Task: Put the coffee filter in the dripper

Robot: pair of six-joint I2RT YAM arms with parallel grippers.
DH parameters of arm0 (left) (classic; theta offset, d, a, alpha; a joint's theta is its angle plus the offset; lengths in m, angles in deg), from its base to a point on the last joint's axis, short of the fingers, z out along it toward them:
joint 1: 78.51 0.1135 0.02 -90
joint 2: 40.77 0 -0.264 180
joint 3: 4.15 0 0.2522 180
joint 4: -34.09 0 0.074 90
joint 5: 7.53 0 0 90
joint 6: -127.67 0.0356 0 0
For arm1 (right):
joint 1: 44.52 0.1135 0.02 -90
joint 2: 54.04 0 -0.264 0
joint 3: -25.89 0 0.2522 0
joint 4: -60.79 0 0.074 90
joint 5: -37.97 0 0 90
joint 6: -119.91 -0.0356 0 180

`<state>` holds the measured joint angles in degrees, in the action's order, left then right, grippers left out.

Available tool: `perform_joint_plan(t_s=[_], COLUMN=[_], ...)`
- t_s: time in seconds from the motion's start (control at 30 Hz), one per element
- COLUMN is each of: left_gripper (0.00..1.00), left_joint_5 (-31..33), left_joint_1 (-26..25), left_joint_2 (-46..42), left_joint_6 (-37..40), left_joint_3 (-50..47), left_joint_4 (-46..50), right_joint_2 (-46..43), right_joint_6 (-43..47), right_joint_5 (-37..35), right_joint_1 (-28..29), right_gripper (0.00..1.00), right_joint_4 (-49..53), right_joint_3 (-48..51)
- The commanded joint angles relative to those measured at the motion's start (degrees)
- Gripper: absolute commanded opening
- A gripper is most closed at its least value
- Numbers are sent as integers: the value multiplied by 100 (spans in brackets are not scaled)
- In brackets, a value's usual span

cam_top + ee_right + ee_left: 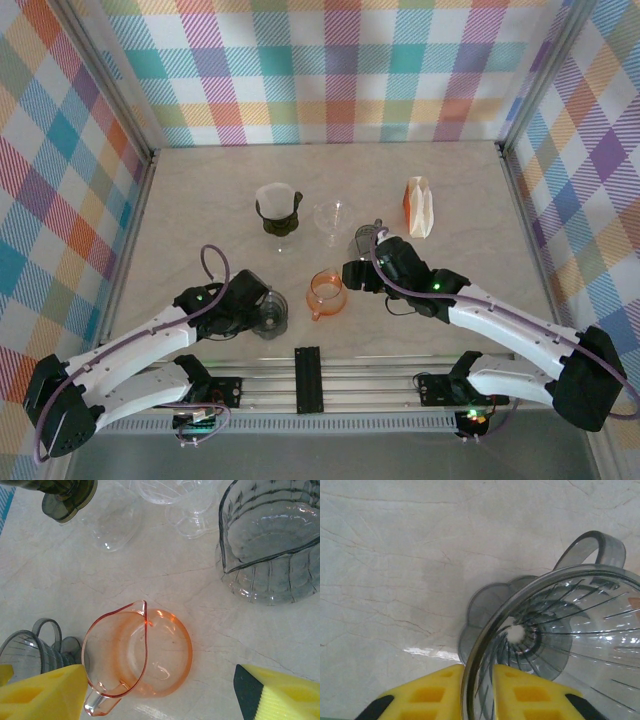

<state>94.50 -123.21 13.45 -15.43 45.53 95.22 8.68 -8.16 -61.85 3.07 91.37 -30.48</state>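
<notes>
A smoke-grey ribbed dripper [560, 630] with a loop handle stands near the front left [270, 312]. My left gripper [479, 680] is closing on its rim, one yellow pad inside the cone and one outside. White coffee filters [422, 210] stand in an orange pack at the back right. Another white filter [274, 196] sits in a dark green dripper [280, 218]. My right gripper [160, 690] hangs open over an orange glass pitcher [145, 650] with nothing between its fingers.
A clear glass dripper [335, 218] stands at the table's middle and a grey ribbed glass server [272, 545] just right of it, beside my right wrist [385, 262]. Checked walls close in the left, back and right. Open tabletop lies at far left and far right.
</notes>
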Motion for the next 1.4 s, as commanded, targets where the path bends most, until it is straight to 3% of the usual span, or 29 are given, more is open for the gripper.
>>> perform_joint_plan(t_s=[0.0,0.13,0.5,0.9,1.37], left_gripper=[14,0,0,0,0], left_joint_5=[-102,-119,-326,-1731,-1489], left_joint_1=[58,62,59,51,52], left_joint_2=[10,-101,-42,1503,2214], left_joint_6=[70,171,1023,1437,1674], left_joint_3=[-48,112,1684,2607,2894], left_joint_4=[-102,18,343,-773,-877], right_joint_2=[-115,-171,-570,-1093,-1315], right_joint_6=[32,21,-21,-18,-86], right_joint_5=[-47,-126,-551,-731,-730], right_joint_1=[-15,-27,-100,-220,-239], right_gripper=[78,79,79,79,79], right_joint_4=[59,96,364,662,729], right_joint_3=[138,174,280,426,586])
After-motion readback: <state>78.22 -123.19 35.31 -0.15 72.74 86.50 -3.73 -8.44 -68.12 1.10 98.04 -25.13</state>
